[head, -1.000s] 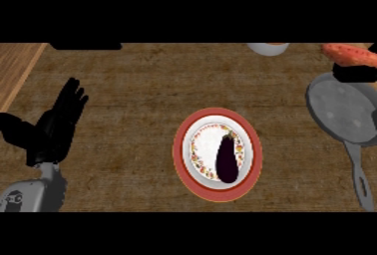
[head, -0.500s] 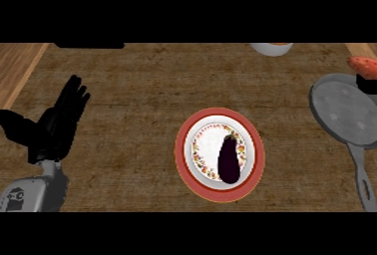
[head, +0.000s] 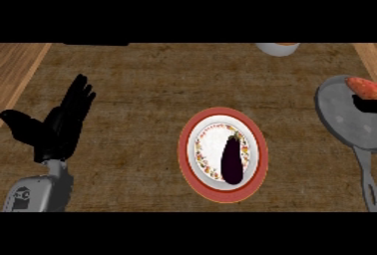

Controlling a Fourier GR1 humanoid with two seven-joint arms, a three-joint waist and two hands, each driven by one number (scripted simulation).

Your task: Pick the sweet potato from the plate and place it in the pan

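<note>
Sweet potato (head: 361,85) at pan (head: 340,119), left hand (head: 55,130) idle

Sweet potato: orange-red, cut by the view's right edge, over the upper right part of the grey pan. Cannot tell if it lies on the pan's floor or is held just above it. It is well apart from the plate (head: 193,172).

Pan: round, grey, at the right side of the counter (head: 140,89). Its handle (head: 364,174) runs down toward the lower right. It sits beside the plate, not touching it.

Right hand (head: 367,103): only a small dark shape shows at the right edge, just under the sweet potato and over the pan. Most of it is out of view, so cannot tell whether it is grasping the sweet potato or has let go.

Left hand: black, at the left side on a grey forearm (head: 40,191) that comes up from the lower left. It is released and resting, fingers straight and pointing up, thumb spread to the left. It holds nothing and touches nothing.

Plate: red rim, white centre with a patterned band, in the middle of the counter and looking taller than wide. A dark purple eggplant (head: 233,158) lies on its right half, lengthwise, with the stem end toward the top.

Bowl (head: 278,48): pale, at the top edge and only partly in view, well apart from the plate. A lighter wooden strip (head: 21,64) runs along the counter's upper left.
</note>
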